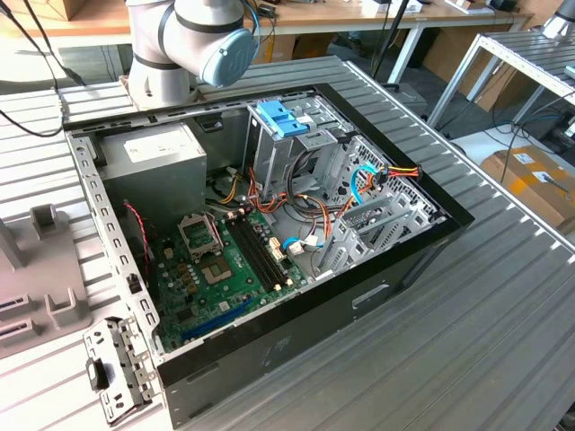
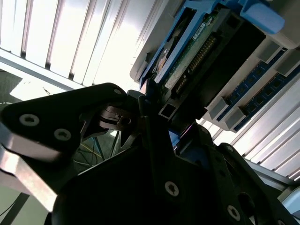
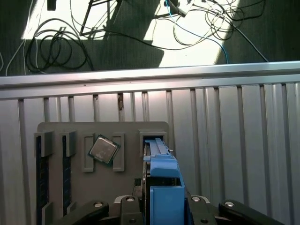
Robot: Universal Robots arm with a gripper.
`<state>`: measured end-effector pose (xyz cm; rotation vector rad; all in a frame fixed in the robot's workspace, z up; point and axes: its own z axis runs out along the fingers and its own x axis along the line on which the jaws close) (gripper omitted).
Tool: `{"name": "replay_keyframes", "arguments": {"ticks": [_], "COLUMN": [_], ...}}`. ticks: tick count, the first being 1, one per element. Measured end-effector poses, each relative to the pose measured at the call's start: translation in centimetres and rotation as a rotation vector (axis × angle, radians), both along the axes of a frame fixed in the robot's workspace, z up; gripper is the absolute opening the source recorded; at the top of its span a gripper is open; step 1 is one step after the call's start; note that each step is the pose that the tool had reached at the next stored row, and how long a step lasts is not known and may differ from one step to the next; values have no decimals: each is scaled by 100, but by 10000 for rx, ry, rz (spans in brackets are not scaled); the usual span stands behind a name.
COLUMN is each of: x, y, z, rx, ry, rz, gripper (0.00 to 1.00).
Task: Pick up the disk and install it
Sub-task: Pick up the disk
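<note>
First wrist view looks straight down the disk, which stands on edge between the claw and a slot in a grey tray. A light blue plastic carrier caps and frames the edge facing the camera. The dark metal body is a thin strip beside it. The second wrist view shows more of the disk: a green circuit board on one flat face, a row of connector pins at the end, black casing, and the blue bracket running along both long sides. The claw is clamped on the disk, with a dark finger pressed to each broad face. The far end seems to sit in the tray's slot, though the angle is too steep to be sure. Also on the tray are a square processor chip, lying tilted in its recess, and memory sticks standing in narrow slots well apart from the disk. The tray rests on the ribbed metal worktop, and loose cables lie on the floor beyond its edge. In the exterior view the robot arm rises at the upper middle of the frame behind an open computer case. The case holds a green motherboard at lower left and a metal drive cage topped by a blue latch near the upper middle.
</note>
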<state>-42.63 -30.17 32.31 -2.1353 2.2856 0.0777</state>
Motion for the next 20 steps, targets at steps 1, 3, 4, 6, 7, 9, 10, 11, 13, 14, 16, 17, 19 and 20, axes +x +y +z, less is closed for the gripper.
{"name": "replay_keyframes", "arguments": {"ticks": [1, 3, 4, 6, 7, 9, 10, 11, 13, 14, 16, 17, 19, 20], "x": [0, 0, 0, 0, 0, 0, 0, 0, 0, 0, 0, 0, 0, 0], "y": [0, 0, 0, 0, 0, 0, 0, 0, 1, 0, 1, 1, 1, 1], "z": [11, 28, 36, 51, 63, 83, 92, 100, 125, 133, 155, 176, 195, 210], "rx": [0, 0, -1, 0, 0, 0, 0, 0, 0, 0, 0, 0, 0, 0], "ry": [-1, 0, 1, 0, -1, 0, -1, 0, -1, -1, -1, -1, 0, -1], "rz": [0, -2, -2, -1, -1, -1, -1, -1, -2, -1, -2, -1, -1, -1], "gripper": [36, 36, 36, 36, 36, 36, 36, 36, 36, 36, 36, 36, 36, 36]}}
